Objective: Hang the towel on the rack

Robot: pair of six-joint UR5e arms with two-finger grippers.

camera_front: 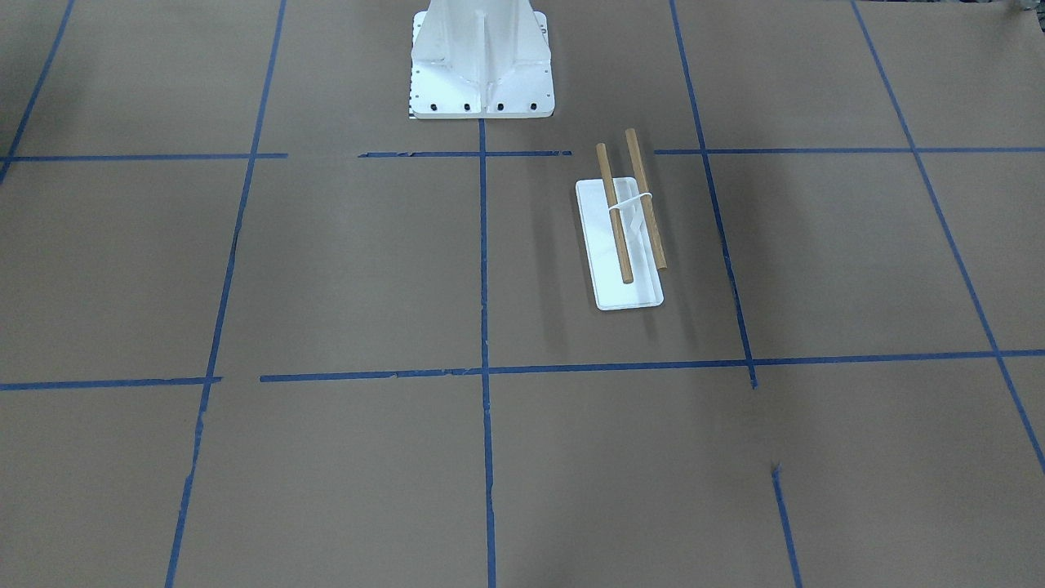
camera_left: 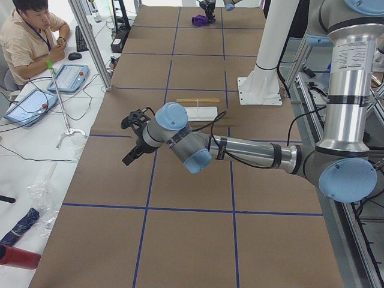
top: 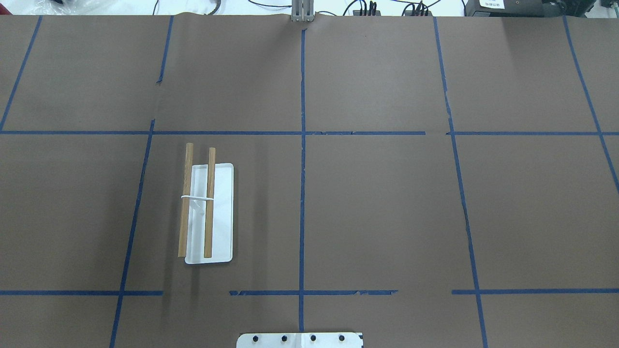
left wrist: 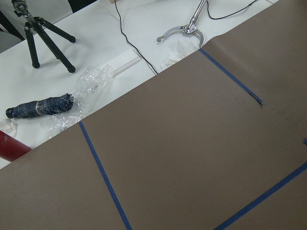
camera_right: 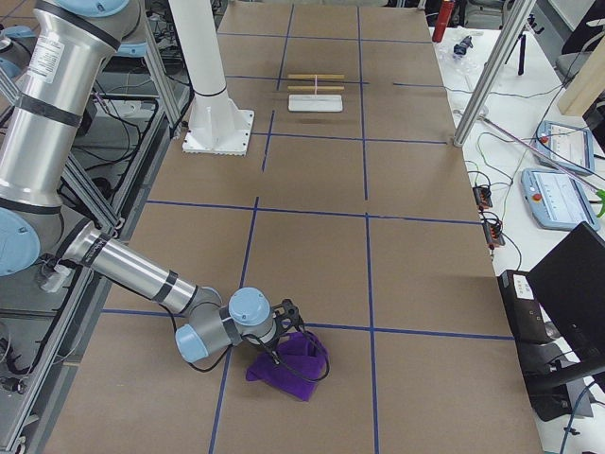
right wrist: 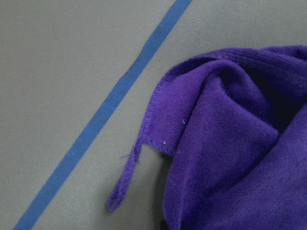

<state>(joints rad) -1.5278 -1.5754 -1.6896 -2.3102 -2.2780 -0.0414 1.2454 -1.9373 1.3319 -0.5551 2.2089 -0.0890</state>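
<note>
The purple towel lies bunched on the brown paper at the table's right end; it also shows far off in the exterior left view. In the right wrist view the towel fills the lower right, its thin corner strip lying loose by a blue tape line. My right gripper is low at the towel's edge; it is shut. The rack stands bare with two wooden dowels. My left gripper hovers over the table away from the rack; it is wide open.
The large white bolted pedestal stands near the rack. An operator sits beyond the table's far edge. A folded umbrella, a tripod and cables lie off the paper at the table's left end.
</note>
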